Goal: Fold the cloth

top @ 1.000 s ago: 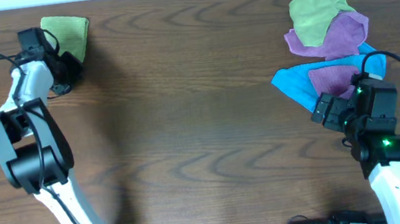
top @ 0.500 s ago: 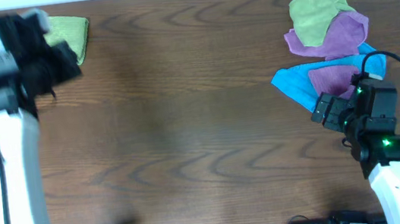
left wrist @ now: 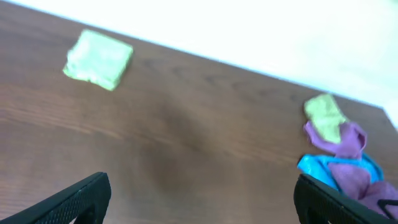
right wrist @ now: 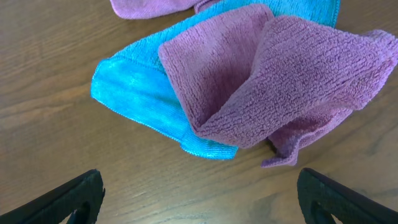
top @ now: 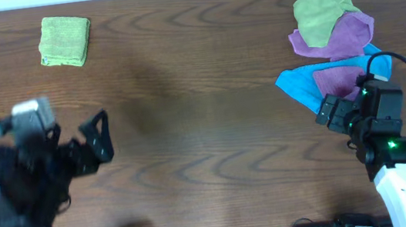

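At ten o'clock on the table we see the cloth folded, while our blurred left gripper and right gripper gape empty, fingers partly cropped.

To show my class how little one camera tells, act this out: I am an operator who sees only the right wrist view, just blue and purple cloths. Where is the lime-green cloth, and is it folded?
Observer: The cloth lies at the far left of the table, folded into a small block, with nothing touching it.
Operator: Is the left arm holding anything?
Observer: No. The left gripper is open and empty, well to the near side of the cloth.
Operator: Could I confuse it with another green cloth?
Observer: Possibly. A duller olive cloth lies on the upper purple cloth, far right.
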### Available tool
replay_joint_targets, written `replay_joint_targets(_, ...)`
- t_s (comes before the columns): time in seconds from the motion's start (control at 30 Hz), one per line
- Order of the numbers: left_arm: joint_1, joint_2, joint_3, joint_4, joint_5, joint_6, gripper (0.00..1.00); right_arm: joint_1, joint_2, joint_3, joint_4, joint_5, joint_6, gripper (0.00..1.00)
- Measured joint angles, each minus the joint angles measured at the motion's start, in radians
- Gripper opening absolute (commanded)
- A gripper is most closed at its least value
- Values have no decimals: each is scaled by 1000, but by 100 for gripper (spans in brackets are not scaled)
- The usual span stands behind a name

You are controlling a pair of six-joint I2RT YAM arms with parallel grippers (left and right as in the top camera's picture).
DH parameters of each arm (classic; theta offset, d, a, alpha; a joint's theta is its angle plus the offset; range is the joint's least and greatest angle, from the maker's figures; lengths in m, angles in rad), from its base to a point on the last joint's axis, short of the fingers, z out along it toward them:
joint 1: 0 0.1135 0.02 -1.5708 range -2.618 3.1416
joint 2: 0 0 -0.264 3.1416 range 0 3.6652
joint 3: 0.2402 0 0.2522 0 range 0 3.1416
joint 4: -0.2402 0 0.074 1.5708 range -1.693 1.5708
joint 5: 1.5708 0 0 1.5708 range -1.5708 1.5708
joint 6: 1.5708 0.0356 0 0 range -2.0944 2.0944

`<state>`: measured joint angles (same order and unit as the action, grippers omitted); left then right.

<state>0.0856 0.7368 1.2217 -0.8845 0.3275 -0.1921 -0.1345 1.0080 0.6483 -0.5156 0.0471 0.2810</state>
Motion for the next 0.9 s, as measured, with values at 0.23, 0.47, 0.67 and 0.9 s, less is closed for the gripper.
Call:
replay_joint_targets(0.23, 0, -134, 0, -36, -40, 6, 95, 0, 0, -1, 0, 0, 0, 99)
replay_joint_targets(0.47, 0, -219, -2, -87, -157, 169, 95, 0, 0, -1, 0, 0, 0, 99)
replay_joint_targets(0.67, 42, -310, -126, 2, -247, 199, 95, 0, 0, -1, 0, -2, 0, 99)
replay_joint_targets(0.9, 69, -594, -406, 192, -261, 208, 95, 0, 0, -2, 0, -3, 0, 99)
